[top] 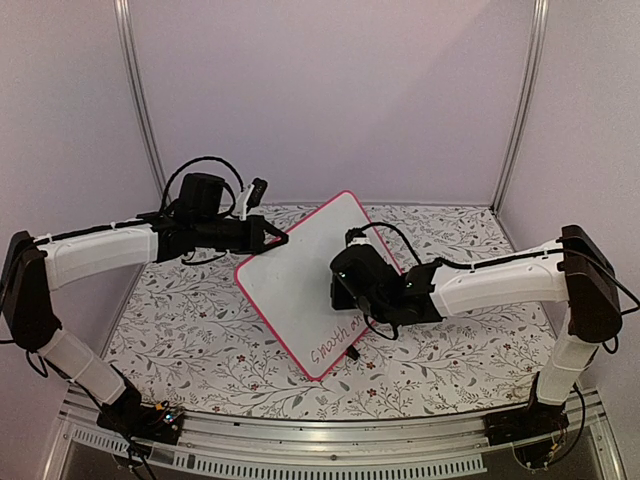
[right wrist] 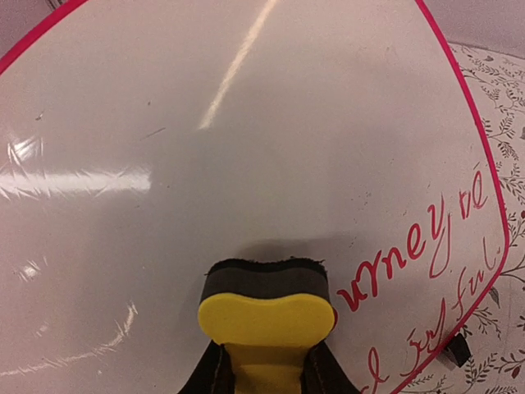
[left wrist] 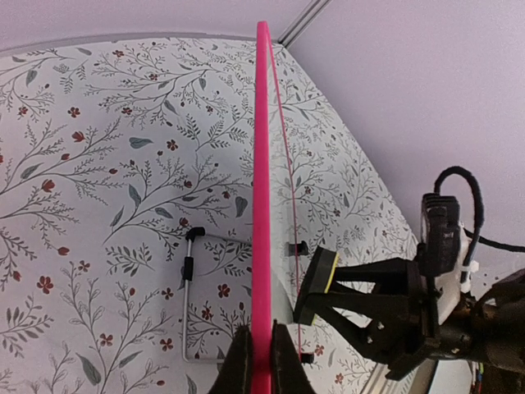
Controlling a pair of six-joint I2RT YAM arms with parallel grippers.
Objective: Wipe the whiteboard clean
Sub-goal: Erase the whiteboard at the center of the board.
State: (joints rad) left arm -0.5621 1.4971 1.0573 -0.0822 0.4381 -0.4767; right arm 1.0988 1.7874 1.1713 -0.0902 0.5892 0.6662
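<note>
Most of the job looks done: over the bench (top: 200, 340) the tilted whiteboard (top: 290, 280) is largely clean. My left tool (left wrist: 261, 361) clamps its pink frame, my right tool (right wrist: 264, 369) the yellow eraser (right wrist: 267, 316), pressed beside the red writing (right wrist: 410, 246) left to clear.

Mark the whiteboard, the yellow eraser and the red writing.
whiteboard (top: 295, 285), top external view, bare white face.
yellow eraser (right wrist: 267, 316), right wrist view, yellow back.
red writing (right wrist: 416, 244), right wrist view, middle of a word.
</note>
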